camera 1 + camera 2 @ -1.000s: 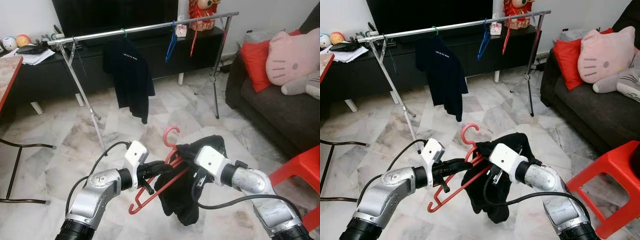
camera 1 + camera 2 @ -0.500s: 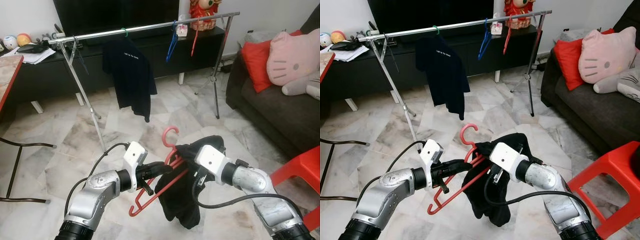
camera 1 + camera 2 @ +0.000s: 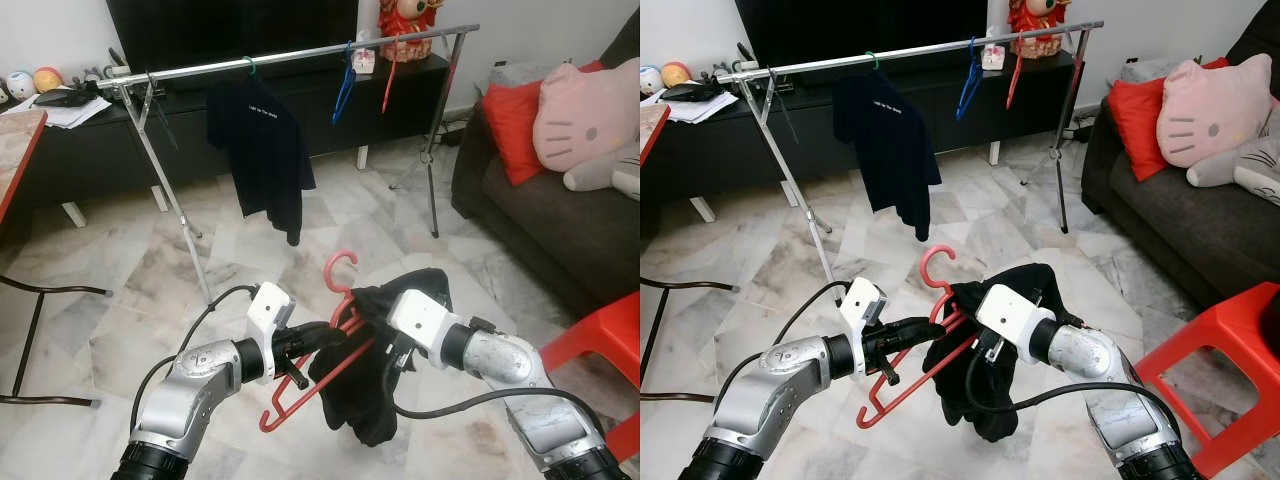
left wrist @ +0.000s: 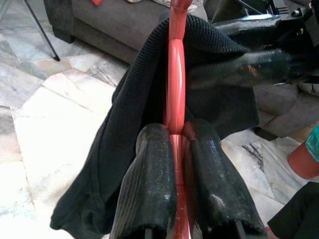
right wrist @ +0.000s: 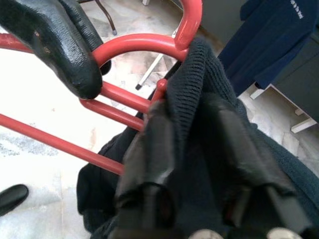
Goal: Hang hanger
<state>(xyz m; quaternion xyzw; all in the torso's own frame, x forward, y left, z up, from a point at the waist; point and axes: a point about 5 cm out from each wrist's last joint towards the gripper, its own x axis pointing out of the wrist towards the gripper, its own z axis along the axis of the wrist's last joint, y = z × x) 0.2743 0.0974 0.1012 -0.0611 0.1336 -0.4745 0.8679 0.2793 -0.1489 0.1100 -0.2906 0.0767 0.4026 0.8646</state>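
A red hanger (image 3: 335, 330) is held low in front of me, hook up, with a black garment (image 3: 368, 385) draped over its right side. My left gripper (image 3: 318, 338) is shut on the hanger's shoulder bar; in the left wrist view both black fingers (image 4: 149, 189) clamp the red hanger (image 4: 175, 99). My right gripper (image 3: 392, 345) is opening around a fold of the black garment (image 5: 209, 99) beside the hanger's neck. Ahead stands a metal clothes rail (image 3: 290, 54) with a dark T-shirt (image 3: 260, 150), a blue hanger (image 3: 343, 88) and a red one (image 3: 387, 85).
A black TV cabinet (image 3: 90, 150) runs behind the rail. A dark sofa (image 3: 540, 200) with a red cushion and a pink plush stands at the right, and a red plastic stool (image 3: 600, 345) sits near my right arm. A table edge (image 3: 15, 150) and chair legs are on the left.
The black garment's lower end has swung and gathered slightly under the hanger. My left gripper keeps its hold in nearly the same place; the right one is opening.
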